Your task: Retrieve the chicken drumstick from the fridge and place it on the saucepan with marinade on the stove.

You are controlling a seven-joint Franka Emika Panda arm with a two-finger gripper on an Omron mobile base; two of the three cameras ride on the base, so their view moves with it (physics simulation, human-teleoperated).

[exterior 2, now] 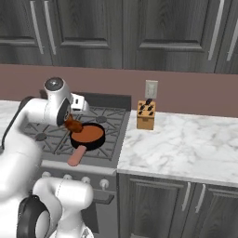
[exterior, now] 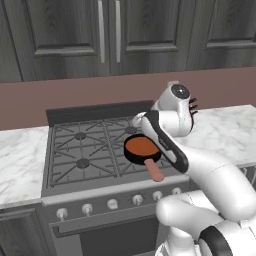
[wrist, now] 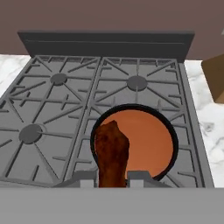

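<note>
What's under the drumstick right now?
The drumstick, held in the shut gripper, hangs over the near-left part of the saucepan of orange sauce. The sauce and rim directly beneath it are covered.

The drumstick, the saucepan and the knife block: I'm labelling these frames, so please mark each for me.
chicken drumstick (wrist: 112,151): hand view, middle of the meat.
saucepan with marinade (wrist: 148,131): hand view, the orange sauce surface.
knife block (exterior 2: 146,117): right base view, its wooden front face.

One stove (exterior: 95,150), four burners, six silver knobs in left base view; one saucepan with marinade (exterior: 141,148); one chicken drumstick (wrist: 112,153); one knife block (exterior 2: 146,115); one wall outlet (exterior 2: 151,89); two marble tabletop sections (exterior 2: 186,144)
</note>
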